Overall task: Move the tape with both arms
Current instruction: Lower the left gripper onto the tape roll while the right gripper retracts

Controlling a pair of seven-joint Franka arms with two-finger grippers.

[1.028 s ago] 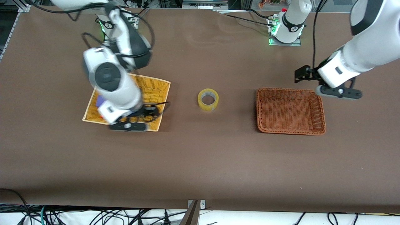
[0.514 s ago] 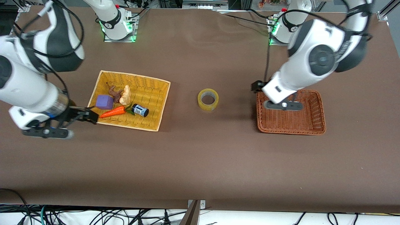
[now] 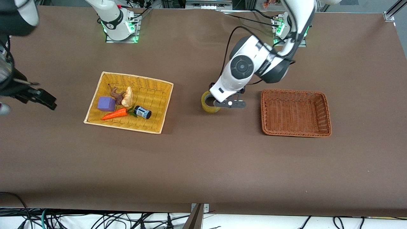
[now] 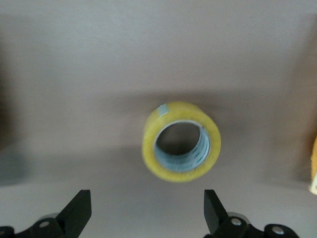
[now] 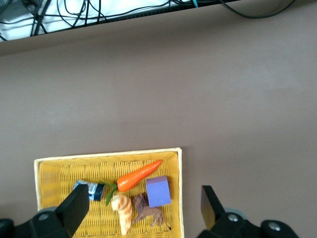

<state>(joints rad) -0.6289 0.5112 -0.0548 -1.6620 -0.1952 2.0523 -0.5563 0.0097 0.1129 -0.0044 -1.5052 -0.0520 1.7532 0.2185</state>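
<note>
Left tool: our left tool [image 4: 146, 218] hangs just over the tape [image 3: 210, 102] at the middle of the desk [image 3: 203, 165], fingers spread wide with nothing between them; in the left wrist view the roll [image 4: 181, 142] lies ahead of the two tips, not yet between them.
Right tool: our right tool [image 5: 143, 213] is up over the desk edge at the right arm's end, beside the yellow basket [image 3: 159, 92], fingers apart and empty; that arm is drawing back.
Step in hand: we judge this to be the left arm's approach to the pickup, with the grasp not yet made.
Next move: we would need to bring the tips down either side of the roll's wall, or one tip into the hole, then close and lift toward the brown basket [image 3: 327, 111].
Tape: a ring lying flat, hole up, with a glossy translucent yellow wrap and a pale grey core; it looks smooth and rigid, so we expect it may slide on the desk if nudged off centre.
Brown basket: woven, rectangular, shallow and empty, toward the left arm's end.
Yellow basket: woven, holding a carrot [image 3: 114, 114], a purple block [image 3: 106, 103], a small bottle [image 3: 142, 112] and two little figures.
Desk: matte brown cover.
</note>
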